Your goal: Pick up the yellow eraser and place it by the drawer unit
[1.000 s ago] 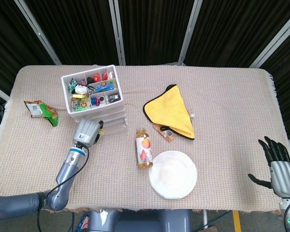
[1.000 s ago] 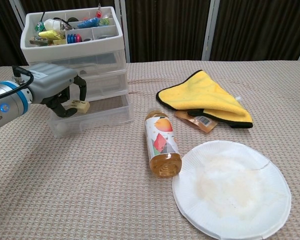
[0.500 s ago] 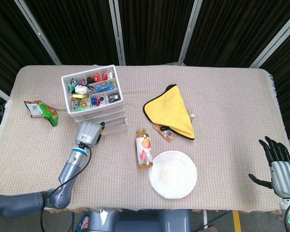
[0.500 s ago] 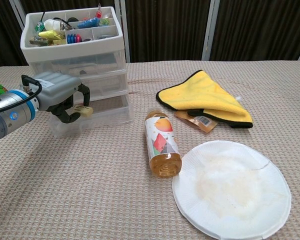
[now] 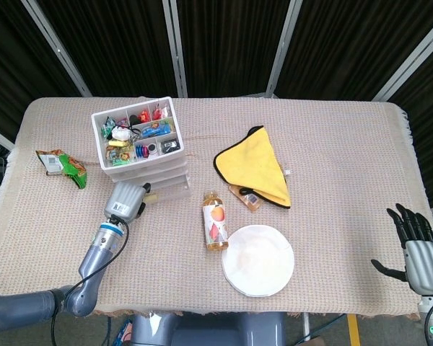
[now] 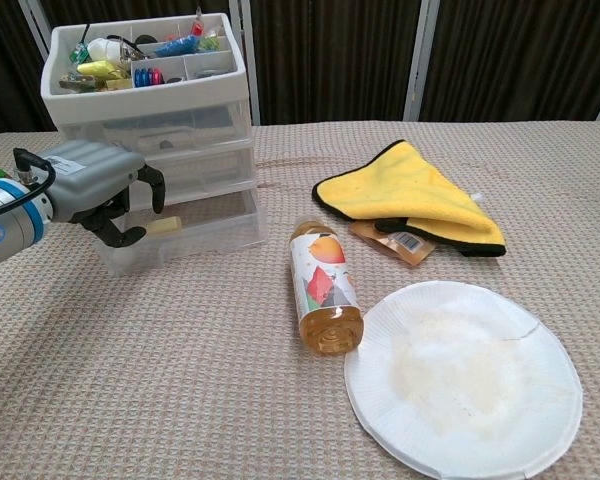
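The yellow eraser (image 6: 164, 226) (image 5: 147, 189), a small pale block, lies inside the open lowest drawer of the clear drawer unit (image 6: 195, 160) (image 5: 166, 180). My left hand (image 6: 92, 190) (image 5: 125, 200) is just left of it, with thumb and fingers parted and nothing between them. The eraser lies just beyond the fingertips (image 6: 132, 237); I cannot tell whether they still touch it. My right hand (image 5: 418, 249) hovers at the table's right front corner, fingers spread, holding nothing.
An organiser tray (image 6: 50, 95) of small items tops the drawer unit. A juice bottle (image 6: 322, 283) lies beside a white paper plate (image 6: 465, 380). A yellow cloth (image 6: 405, 190) partly covers a packet. A green snack bag (image 5: 61, 166) lies at the far left.
My left hand lowered the eraser slightly into the open drawer, then drew back to the left. The eraser stayed where it was and is no longer between the fingers. The right hand has not moved.
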Tool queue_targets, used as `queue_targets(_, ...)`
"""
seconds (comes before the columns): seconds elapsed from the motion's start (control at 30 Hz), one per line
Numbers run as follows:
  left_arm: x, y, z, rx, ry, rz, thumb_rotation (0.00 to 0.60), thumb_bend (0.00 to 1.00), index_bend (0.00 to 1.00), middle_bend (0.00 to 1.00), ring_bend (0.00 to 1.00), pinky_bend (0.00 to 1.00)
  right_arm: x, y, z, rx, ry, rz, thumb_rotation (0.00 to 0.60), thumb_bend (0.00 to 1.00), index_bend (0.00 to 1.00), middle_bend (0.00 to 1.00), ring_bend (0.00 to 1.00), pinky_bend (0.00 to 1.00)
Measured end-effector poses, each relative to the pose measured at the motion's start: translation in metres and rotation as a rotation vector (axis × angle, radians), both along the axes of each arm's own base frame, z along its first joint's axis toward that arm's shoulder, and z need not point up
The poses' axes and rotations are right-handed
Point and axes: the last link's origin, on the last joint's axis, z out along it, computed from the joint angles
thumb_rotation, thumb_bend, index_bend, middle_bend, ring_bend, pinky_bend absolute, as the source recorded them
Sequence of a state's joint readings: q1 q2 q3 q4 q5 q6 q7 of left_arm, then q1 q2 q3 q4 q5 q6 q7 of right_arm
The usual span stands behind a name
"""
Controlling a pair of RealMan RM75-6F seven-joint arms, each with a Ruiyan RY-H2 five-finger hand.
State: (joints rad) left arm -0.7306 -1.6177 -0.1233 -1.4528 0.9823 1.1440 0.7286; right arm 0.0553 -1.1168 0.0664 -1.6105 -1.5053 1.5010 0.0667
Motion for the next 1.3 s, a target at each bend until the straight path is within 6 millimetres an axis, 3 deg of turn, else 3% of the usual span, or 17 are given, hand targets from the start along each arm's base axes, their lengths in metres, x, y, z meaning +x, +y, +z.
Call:
queue_targets(0.37,-0.004,0.007,0.004,0.040,0.025,-0.003,0.600,0.42,0.39,0.98,0.90,0.71,0.000,0.000,0.000,0.001,0.001,-0.001,0.600,0.02,0.08,0.00,0.00,0.00)
queue_targets(0.47,-0.003,0.003,0.004,0.028,0.018,-0.017,0.600,0.42,0.39,0.91,0.84,0.67,0.000,0.000,0.000,0.001,0.000,-0.003,0.600,0.02,0.08,0.00,0.00,0.00)
queue_targets(0.57,0.000,-0.004,0.003,0.007,0.019,-0.052,0.600,0.41,0.39,0.75,0.70,0.57,-0.001,0.000,0.000,0.000,-0.001,-0.005,0.600,0.01,0.08,0.00,0.00,0.00)
queue_targets(0.6,0.001,-0.008,0.003,-0.004,0.023,-0.071,0.600,0.44,0.39,0.67,0.64,0.52,-0.001,0.000,0.000,0.000,-0.002,-0.005,0.600,0.01,0.08,0.00,0.00,0.00)
queue_targets(0.63,0.001,-0.012,0.003,-0.013,0.028,-0.087,0.600,0.53,0.39,0.59,0.57,0.48,0.000,0.000,0.000,0.000,-0.002,-0.005,0.600,0.01,0.08,0.00,0.00,0.00)
queue_targets(0.67,0.002,-0.015,0.003,-0.023,0.034,-0.104,0.600,0.63,0.39,0.53,0.52,0.45,0.000,0.000,0.001,0.000,-0.001,-0.004,0.600,0.02,0.08,0.00,0.00,0.00)
queue_targets(0.73,0.001,-0.024,0.004,-0.050,0.058,-0.147,0.600,0.94,0.39,0.40,0.41,0.39,0.000,0.000,0.001,0.000,-0.001,-0.004,0.600,0.01,0.08,0.00,0.00,0.00)
queue_targets(0.77,0.001,-0.027,0.004,-0.062,0.075,-0.166,0.600,0.98,0.39,0.38,0.38,0.37,0.000,0.000,0.001,-0.001,-0.001,-0.003,0.600,0.01,0.08,0.00,0.00,0.00)
queue_targets(0.9,-0.004,-0.041,0.006,-0.111,0.183,-0.268,0.600,1.00,0.39,0.23,0.23,0.30,0.000,0.000,0.000,-0.001,-0.002,-0.005,0.600,0.01,0.08,0.00,0.00,0.00)
queue_targets(1.0,-0.005,-0.046,0.007,-0.132,0.261,-0.351,0.600,1.00,0.39,0.18,0.14,0.24,0.000,0.000,0.000,-0.001,-0.002,-0.005,0.600,0.01,0.08,0.00,0.00,0.00)
queue_targets(1.3,-0.012,-0.046,0.005,-0.228,0.539,-0.583,0.600,1.00,0.38,0.14,0.08,0.14,0.000,0.000,0.000,0.001,-0.007,-0.009,0.600,0.01,0.08,0.00,0.00,0.00)
